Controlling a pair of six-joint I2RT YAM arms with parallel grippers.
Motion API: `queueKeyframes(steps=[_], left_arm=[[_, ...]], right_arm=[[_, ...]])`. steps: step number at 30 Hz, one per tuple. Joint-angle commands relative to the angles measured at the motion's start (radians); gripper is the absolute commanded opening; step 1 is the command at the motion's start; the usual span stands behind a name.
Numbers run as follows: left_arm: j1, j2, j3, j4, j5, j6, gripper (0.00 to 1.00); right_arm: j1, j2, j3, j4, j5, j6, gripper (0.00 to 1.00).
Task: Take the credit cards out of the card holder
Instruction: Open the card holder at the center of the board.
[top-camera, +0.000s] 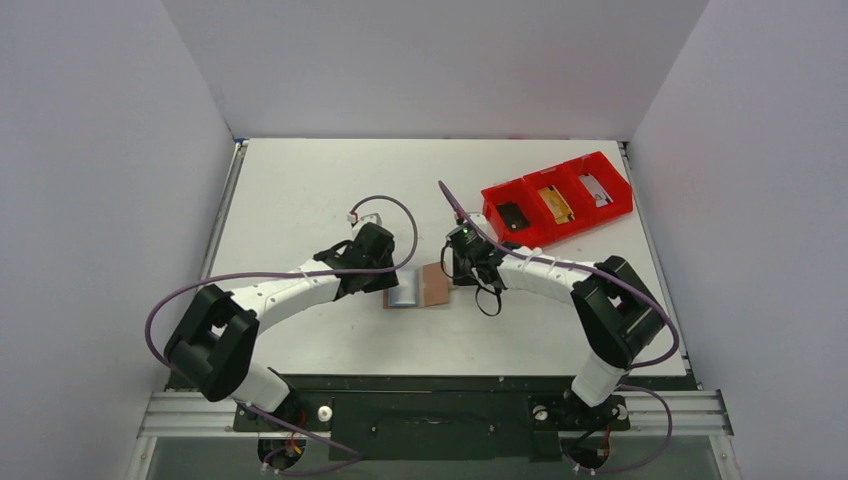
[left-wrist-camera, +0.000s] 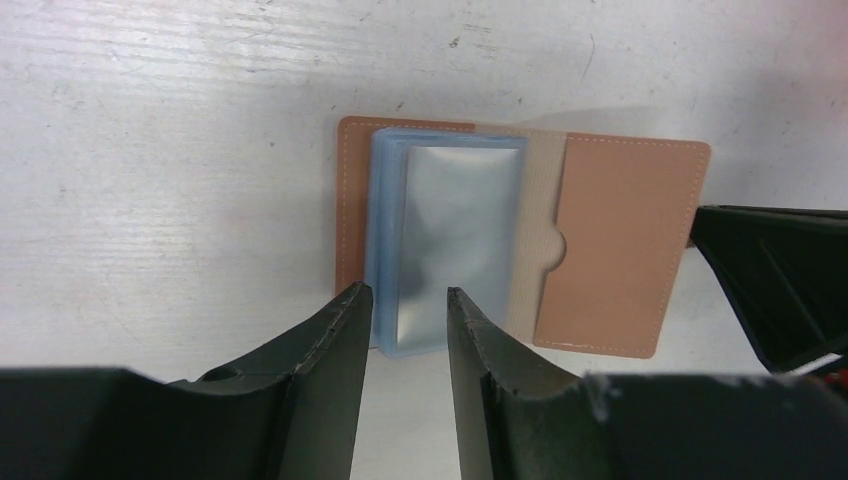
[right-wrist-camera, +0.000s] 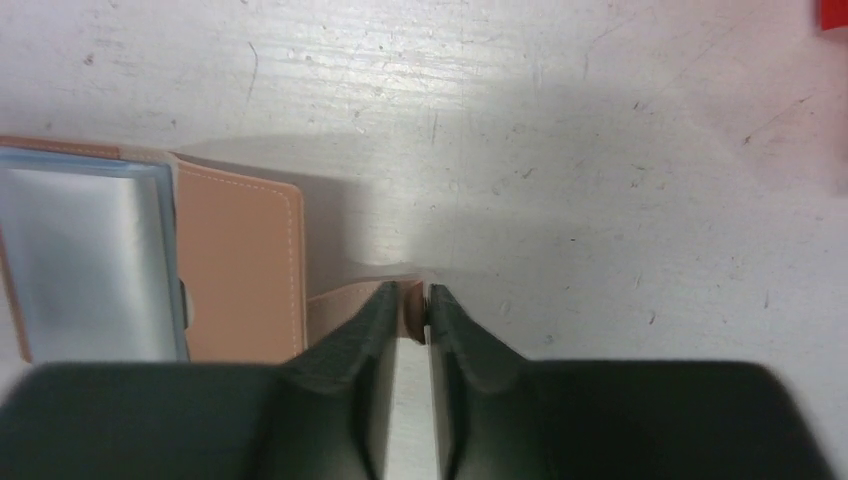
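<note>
The tan card holder (left-wrist-camera: 520, 240) lies open flat on the white table (left-wrist-camera: 150, 150), with its shiny pale blue sleeves (left-wrist-camera: 450, 230) showing. The right gripper (right-wrist-camera: 413, 300) pinches its small tab (right-wrist-camera: 411, 316). The left gripper (left-wrist-camera: 408, 300) has its fingers apart and holds nothing.

Tan, blue-grey and red on white
Tan-brown card holder (left-wrist-camera: 620, 240) with pale stitched edges, blue-grey and silvery inside; red tray (top-camera: 557, 205) upper right; scuffed white table (top-camera: 300, 190).
</note>
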Motion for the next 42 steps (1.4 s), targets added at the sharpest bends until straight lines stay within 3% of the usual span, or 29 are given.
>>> queueKeyframes(steps=[1,4,6,13,17,23,30,33,42], left_arm=[[0.025,-0.043,-0.018,0.036,-0.042,-0.018,0.31],[0.034,-0.044,-0.029,0.047,-0.043,-0.02,0.31],[0.04,-0.043,-0.028,0.049,-0.043,-0.018,0.3],[0.063,-0.043,-0.026,0.052,-0.043,-0.004,0.3],[0.068,-0.035,-0.018,0.048,-0.042,-0.001,0.3],[0.124,-0.042,-0.034,0.041,-0.031,-0.005,0.29],[0.138,-0.054,-0.077,0.067,-0.002,-0.003,0.27],[0.136,-0.038,-0.083,0.094,0.035,0.005,0.26],[0.108,0.03,-0.098,0.152,0.088,0.008,0.2]], right_arm=[[0.005,-0.069,0.072,-0.068,0.018,-0.012,0.23],[0.008,-0.11,0.102,-0.101,0.006,-0.007,0.38],[0.011,-0.133,0.121,-0.12,0.004,-0.001,0.42],[0.052,-0.199,0.22,-0.198,0.007,0.014,0.43],[0.129,-0.168,0.282,-0.198,-0.022,0.039,0.4],[0.173,-0.028,0.34,-0.148,-0.112,0.092,0.16],[0.122,0.073,0.283,-0.081,-0.154,0.094,0.13],[0.106,0.107,0.253,-0.058,-0.15,0.084,0.29],[0.096,0.17,0.19,0.038,-0.182,0.073,0.55]])
